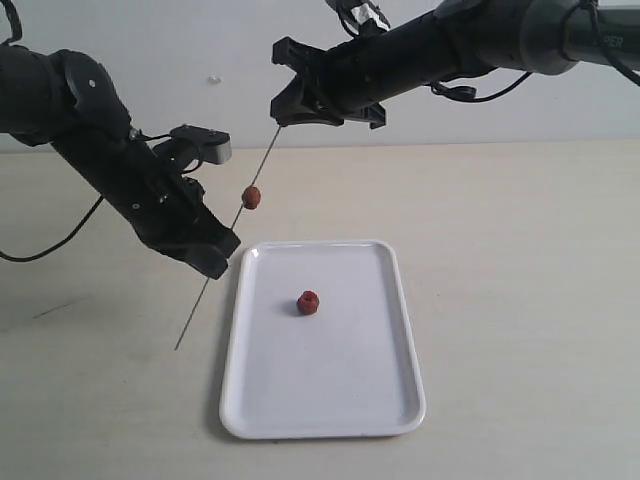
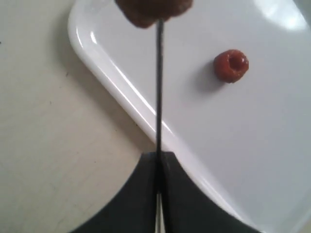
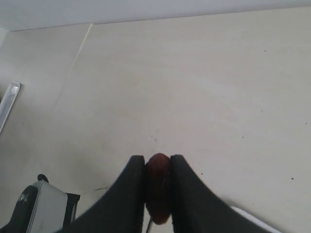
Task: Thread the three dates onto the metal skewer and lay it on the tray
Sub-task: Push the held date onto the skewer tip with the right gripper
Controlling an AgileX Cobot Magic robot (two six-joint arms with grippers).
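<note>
Here the left hand clamps the metal skewer, one date threaded midway; the right hand pinches a second date at its top; a third date lies on the tray.

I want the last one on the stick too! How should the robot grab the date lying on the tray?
Pinch the date across its round middle, coming straight down from above. It sits alone on the flat tray with its dimple facing roughly upward and open space all around, so both sides are probably easy to reach.
</note>
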